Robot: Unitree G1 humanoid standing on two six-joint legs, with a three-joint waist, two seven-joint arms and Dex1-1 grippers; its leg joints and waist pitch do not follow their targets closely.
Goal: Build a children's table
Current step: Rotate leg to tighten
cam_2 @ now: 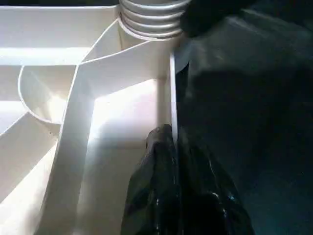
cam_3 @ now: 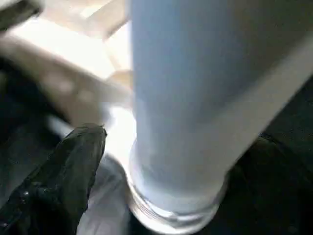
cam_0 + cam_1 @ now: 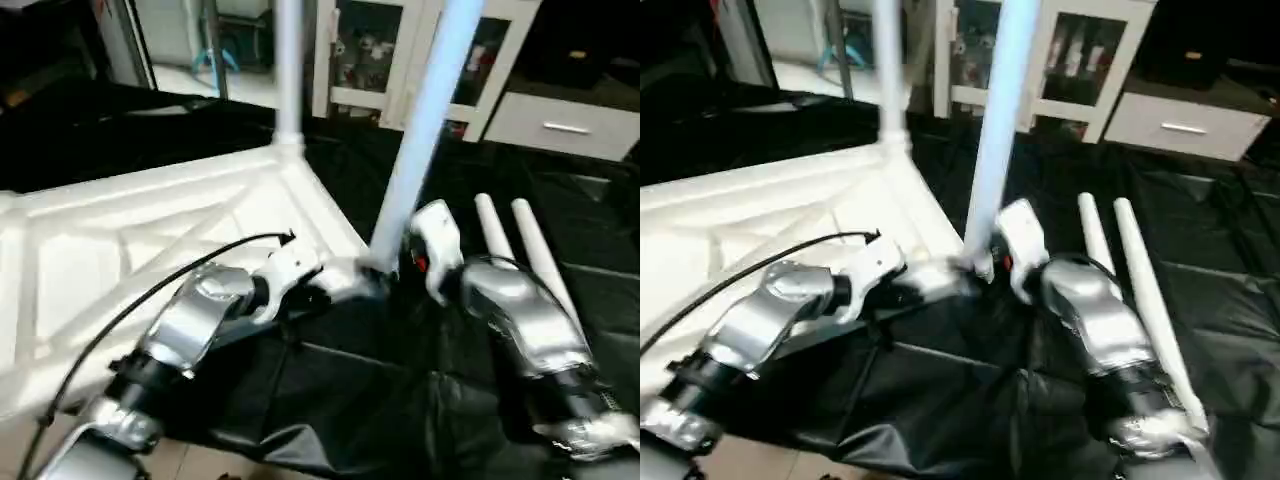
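The left gripper's (image 1: 171, 147) jaws were clamped together on the thin edge wall of the tabletop (image 3: 120, 250), at the corner where a leg (image 3: 420, 130) stood in its socket. The right gripper's (image 2: 146, 161) jaws stood wide apart around that leg's base. A second upright leg (image 3: 288, 70) rose at upper centre. Two spare legs (image 3: 525, 250) lay at right on the black cover (image 3: 380, 400). White cabinets (image 3: 400, 50) stood behind; no writing was legible.

Black-covered table (image 3: 590, 200): tabletop (image 3: 120, 240), apparently four legs (image 3: 525, 250).

Upright leg (image 3: 425, 120) seemingly blocks the tabletop (image 3: 130, 240) corner.
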